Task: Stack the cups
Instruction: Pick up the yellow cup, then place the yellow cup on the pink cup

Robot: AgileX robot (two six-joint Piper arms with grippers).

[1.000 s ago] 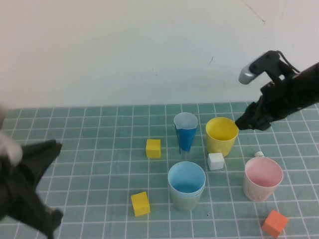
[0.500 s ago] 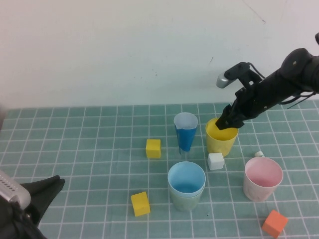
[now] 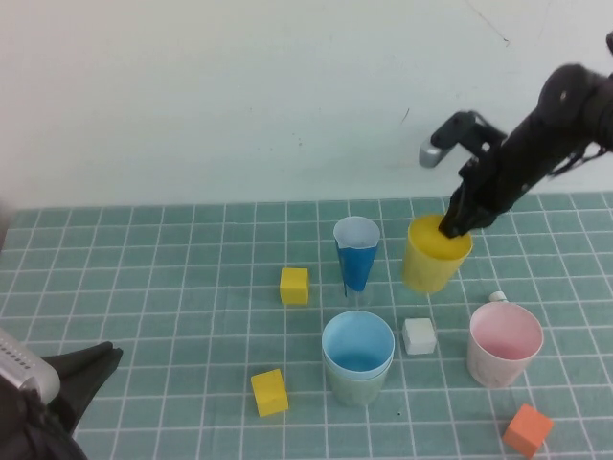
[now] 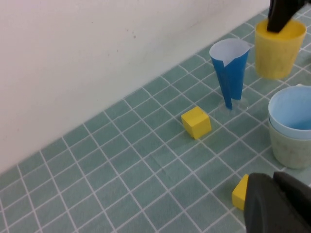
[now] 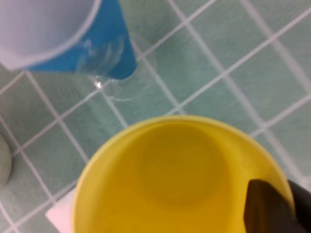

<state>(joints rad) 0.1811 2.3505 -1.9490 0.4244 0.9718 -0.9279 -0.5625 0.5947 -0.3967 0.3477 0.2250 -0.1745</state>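
High view: right tool (image 3: 456, 226) grips yellow cup (image 3: 434, 259) (lifted); left tool (image 3: 57, 402) clenched.

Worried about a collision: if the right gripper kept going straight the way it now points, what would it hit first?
The right gripper is shut on the yellow cup, pointing down. Going on, it would probably press the cup onto the table.

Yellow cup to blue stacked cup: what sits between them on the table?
High view: a white cube lies between the yellow cup, held by the right gripper, and the blue cup.
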